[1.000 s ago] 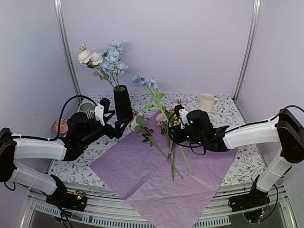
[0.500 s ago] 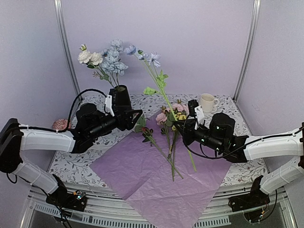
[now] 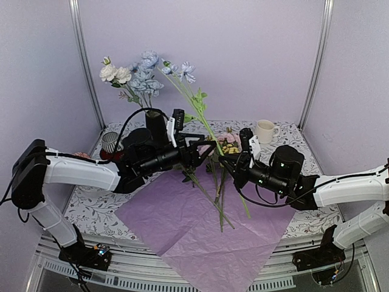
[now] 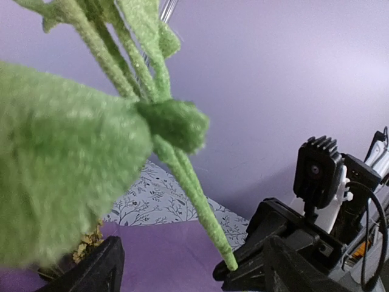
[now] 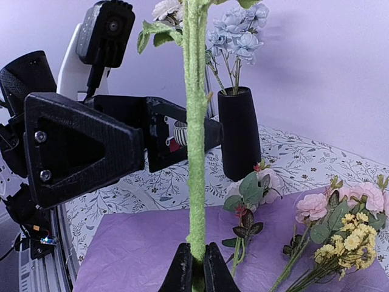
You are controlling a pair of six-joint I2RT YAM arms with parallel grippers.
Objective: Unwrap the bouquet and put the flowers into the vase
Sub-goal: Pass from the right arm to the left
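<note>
Right gripper [image 5: 194, 260] pinches flower stem [image 5: 196, 121]; left gripper [image 3: 203, 149] spread round it. Handover, we judge; next: shut left w/o slipping.

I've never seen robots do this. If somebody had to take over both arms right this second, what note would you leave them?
Right gripper: shut on a blue-flowered stem around its middle, holding it upright.
Left gripper: open, fingers either side of that stem, not gripping.
Done: paper spread flat; white and blue flowers stand in the vase.
Left: get the held stem into the vase, then the pink and yellow flowers lying on the paper.
</note>
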